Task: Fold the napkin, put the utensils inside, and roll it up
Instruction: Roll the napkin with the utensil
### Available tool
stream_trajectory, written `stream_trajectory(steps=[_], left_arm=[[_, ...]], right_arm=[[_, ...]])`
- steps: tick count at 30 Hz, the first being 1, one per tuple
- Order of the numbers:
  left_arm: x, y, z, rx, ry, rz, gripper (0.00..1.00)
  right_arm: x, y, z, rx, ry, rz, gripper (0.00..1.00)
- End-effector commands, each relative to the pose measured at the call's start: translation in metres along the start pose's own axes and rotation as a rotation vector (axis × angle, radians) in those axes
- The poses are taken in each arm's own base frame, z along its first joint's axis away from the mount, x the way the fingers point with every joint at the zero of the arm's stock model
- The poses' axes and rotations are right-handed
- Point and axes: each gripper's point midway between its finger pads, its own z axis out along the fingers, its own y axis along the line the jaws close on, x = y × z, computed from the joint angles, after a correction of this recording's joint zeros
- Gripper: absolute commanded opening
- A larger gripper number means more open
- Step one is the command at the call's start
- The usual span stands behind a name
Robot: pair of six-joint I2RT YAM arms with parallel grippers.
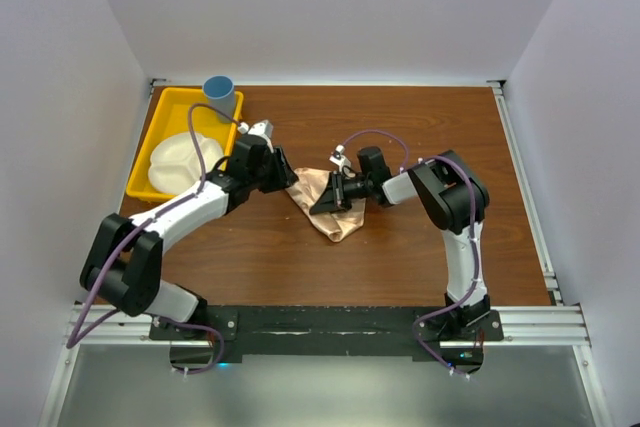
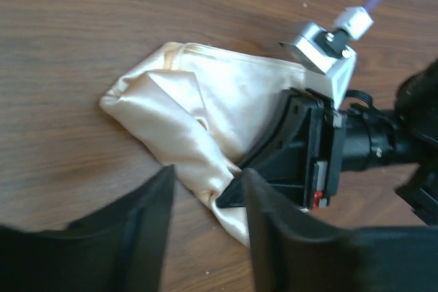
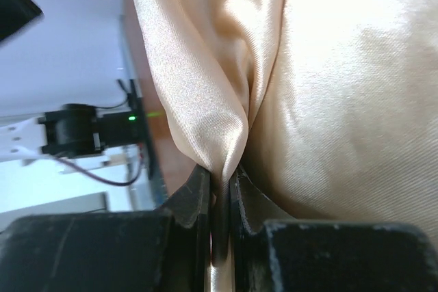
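Right claw (image 3: pixel 219 181) pinches a raised fold of the napkin (image 3: pixel 342 100), its jaws nearly closed on the cloth. Left claw (image 2: pixel 205 186) stands parted over the napkin's edge, gripping nothing. Napkin lies partly rolled at mid worktop (image 1: pixel 400 247), between the two arms and right of the yellow tray (image 1: pixel 160 122).

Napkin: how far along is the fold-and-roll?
Done: the peach satin cloth napkin is folded and partly rolled along one edge. In hand: right hand pinches a fold of it; left hand is open at its edge. To do: finish the roll; utensils (none in view) are most likely inside already.
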Motion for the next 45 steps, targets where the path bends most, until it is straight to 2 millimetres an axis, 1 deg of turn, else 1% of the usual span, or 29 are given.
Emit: stream_trajectory(steps=[1,2,3,5,8,13,15,16,17,18,19,21,22,23,25,26,27,28,29,30,31,32,33,34,37,38,40,42,45], left_arm=[[0.007,-0.029,0.018,0.202,-0.002,-0.021,0.36],[0.009,-0.031,0.021,0.214,0.003,-0.04,0.29],[0.016,-0.028,0.028,0.214,0.028,-0.049,0.27],[0.016,-0.031,0.036,0.237,0.024,-0.06,0.22],[0.024,-0.028,0.048,0.242,0.037,-0.063,0.17],[0.045,-0.014,0.069,0.217,0.091,-0.074,0.11],[0.056,-0.007,0.076,0.197,0.117,-0.08,0.1],[0.061,-0.003,0.077,0.184,0.132,-0.088,0.09],[0.065,0.001,0.078,0.171,0.143,-0.097,0.09],[0.075,0.01,0.08,0.135,0.161,-0.107,0.09],[0.08,0.014,0.08,0.124,0.169,-0.116,0.09],[0.092,0.022,0.081,0.099,0.196,-0.123,0.09],[0.096,0.024,0.082,0.095,0.205,-0.128,0.08],[0.1,0.027,0.083,0.087,0.216,-0.129,0.08],[0.104,0.029,0.083,0.081,0.224,-0.121,0.07],[0.106,0.03,0.084,0.076,0.23,-0.118,0.07],[0.108,0.032,0.084,0.068,0.232,-0.115,0.07],[0.109,0.033,0.085,0.065,0.236,-0.113,0.07],[0.111,0.035,0.085,0.06,0.241,-0.11,0.06],[0.111,0.035,0.085,0.059,0.245,-0.11,0.06],[0.113,0.036,0.086,0.058,0.249,-0.108,0.06],[0.114,0.037,0.086,0.054,0.254,-0.109,0.06],[0.113,0.036,0.087,0.052,0.256,-0.109,0.06],[0.114,0.036,0.087,0.05,0.258,-0.107,0.06],[0.114,0.037,0.089,0.04,0.268,-0.1,0.05],[0.114,0.038,0.091,0.035,0.272,-0.097,0.05],[0.114,0.039,0.091,0.028,0.277,-0.091,0.05],[0.116,0.039,0.092,0.025,0.286,-0.086,0.05],[0.116,0.04,0.093,0.02,0.296,-0.077,0.04]], right_arm=[[0.032,-0.027,-0.004,0.026,0.06,0.233,0.0],[0.033,-0.029,-0.005,0.038,0.063,0.235,0.01],[0.033,-0.029,-0.005,0.049,0.061,0.23,0.01],[0.034,-0.033,-0.007,0.067,0.054,0.225,0.02],[0.036,-0.036,-0.008,0.077,0.05,0.23,0.02],[0.036,-0.036,-0.011,0.087,0.03,0.209,0.06],[0.036,-0.041,-0.014,0.135,0.028,0.2,0.1],[0.032,-0.036,-0.016,0.144,0.021,0.144,0.12],[0.034,-0.041,-0.019,0.193,0.025,0.147,0.17],[0.032,-0.04,-0.022,0.213,0.027,0.129,0.19],[0.028,-0.038,-0.023,0.23,0.027,0.078,0.23],[0.027,-0.036,-0.03,0.286,0.038,0.062,0.28],[0.021,-0.032,-0.032,0.294,0.036,0.016,0.32],[0.024,-0.028,-0.036,0.312,0.052,0.017,0.34],[0.016,-0.023,-0.04,0.352,0.049,-0.051,0.4],[0.021,-0.023,-0.043,0.386,0.074,-0.05,0.42],[0.02,-0.014,-0.045,0.399,0.076,-0.09,0.45],[0.013,-0.014,-0.048,0.445,0.071,-0.152,0.5],[0.018,-0.013,-0.053,0.48,0.095,-0.161,0.52],[0.018,-0.003,-0.053,0.492,0.102,-0.212,0.55],[0.008,-0.004,-0.058,0.565,0.084,-0.291,0.6],[0.014,-0.003,-0.063,0.617,0.111,-0.317,0.62],[0.018,0.009,-0.061,0.643,0.123,-0.387,0.64],[0.013,0.01,-0.064,0.7,0.115,-0.451,0.66],[0.026,0.019,-0.065,0.766,0.138,-0.515,0.67],[0.024,0.014,-0.072,0.831,0.119,-0.527,0.67],[0.032,0.01,-0.077,0.88,0.116,-0.546,0.66],[0.033,0.001,-0.086,0.936,0.091,-0.54,0.64],[0.04,-0.015,-0.097,1.0,0.092,-0.525,0.58]])
